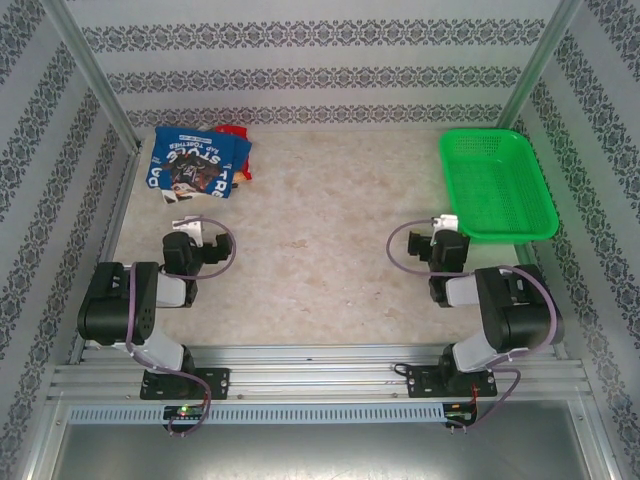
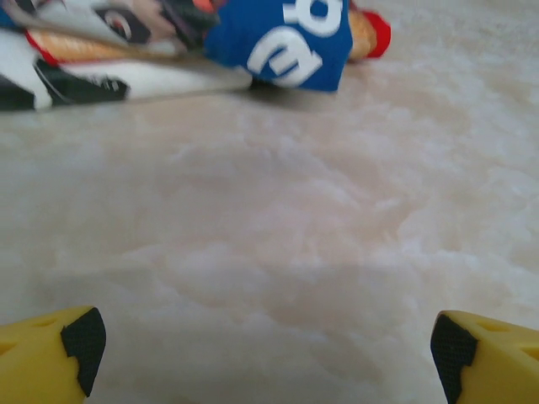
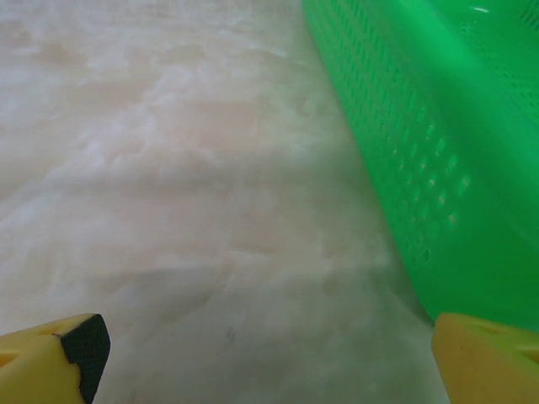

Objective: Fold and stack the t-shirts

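Note:
A royal-blue t-shirt (image 1: 196,164) with white and black lettering lies folded at the table's far left corner. A red t-shirt (image 1: 233,133) peeks out from behind it. In the left wrist view the blue t-shirt (image 2: 286,42) lies ahead across the top, with a red edge (image 2: 376,32) at its right. My left gripper (image 1: 194,228) rests low on the table, just short of the shirts, open and empty (image 2: 265,353). My right gripper (image 1: 443,222) sits by the basket's near left corner, also open with nothing between its fingers (image 3: 269,358).
A green mesh basket (image 1: 497,183) stands at the far right, its wall (image 3: 421,151) close beside my right gripper. Patterned walls and metal posts (image 1: 90,75) enclose the marbled table (image 1: 330,240).

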